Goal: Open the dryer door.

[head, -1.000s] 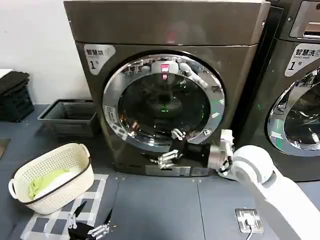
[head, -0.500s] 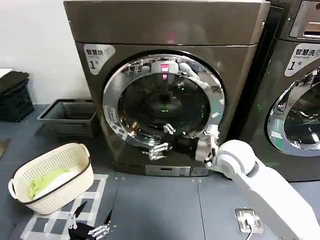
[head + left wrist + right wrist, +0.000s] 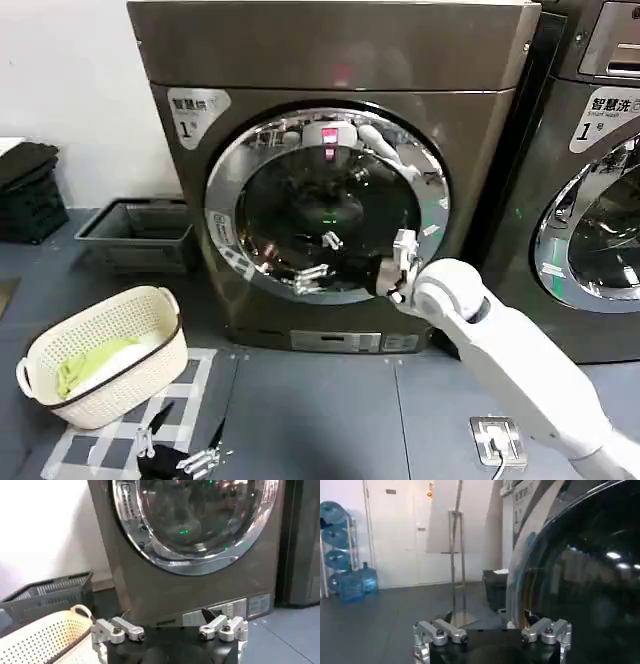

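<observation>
Chrome rims the dryer door [image 3: 327, 205], a round porthole with dark glass, set in the front of the brown-grey dryer [image 3: 330, 60] and lying flush against it. The right gripper [image 3: 322, 262] reaches across the lower glass with its fingers spread apart, holding nothing. Down by the floor, the left gripper [image 3: 180, 447] hangs with fingers released, near a checked mat. A cream laundry basket [image 3: 150, 345] sits just left of the machine.

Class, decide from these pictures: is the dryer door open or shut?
Shut. The dryer door lies flat against the machine's front, chrome rim flush all round; the right pincer is at its lower edge.
</observation>
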Tool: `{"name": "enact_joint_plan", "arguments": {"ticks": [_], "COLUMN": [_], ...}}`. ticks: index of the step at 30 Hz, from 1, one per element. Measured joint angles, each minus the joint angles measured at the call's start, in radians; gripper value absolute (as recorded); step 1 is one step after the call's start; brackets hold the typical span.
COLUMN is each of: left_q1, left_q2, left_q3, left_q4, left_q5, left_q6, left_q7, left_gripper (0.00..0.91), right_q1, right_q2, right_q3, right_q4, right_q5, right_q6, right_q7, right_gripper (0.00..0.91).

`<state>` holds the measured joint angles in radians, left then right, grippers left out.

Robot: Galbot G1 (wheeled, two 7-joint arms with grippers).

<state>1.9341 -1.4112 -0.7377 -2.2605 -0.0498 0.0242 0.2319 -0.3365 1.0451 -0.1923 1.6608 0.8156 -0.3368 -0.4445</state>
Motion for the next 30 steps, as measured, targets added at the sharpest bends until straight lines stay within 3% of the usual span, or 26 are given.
{"name": "enact_joint_plan", "arguments": {"ticks": [30], "left_q1": [0.003], "left_q2": [-0.009], "left_q3": [0.027], "left_q4": [-0.009], "left_q5": [0.021], "left_q6": [-0.004], "left_q7": [0.000], "left_gripper": [0.907], "right_q1": [0.039], "right_q2": [0.065], "right_q3": [-0.070], "right_q4": [-0.060], "right_q5": [-0.003], "right_q6": [0.022], "right_q7": [0.152], "right_gripper": [0.907]}}
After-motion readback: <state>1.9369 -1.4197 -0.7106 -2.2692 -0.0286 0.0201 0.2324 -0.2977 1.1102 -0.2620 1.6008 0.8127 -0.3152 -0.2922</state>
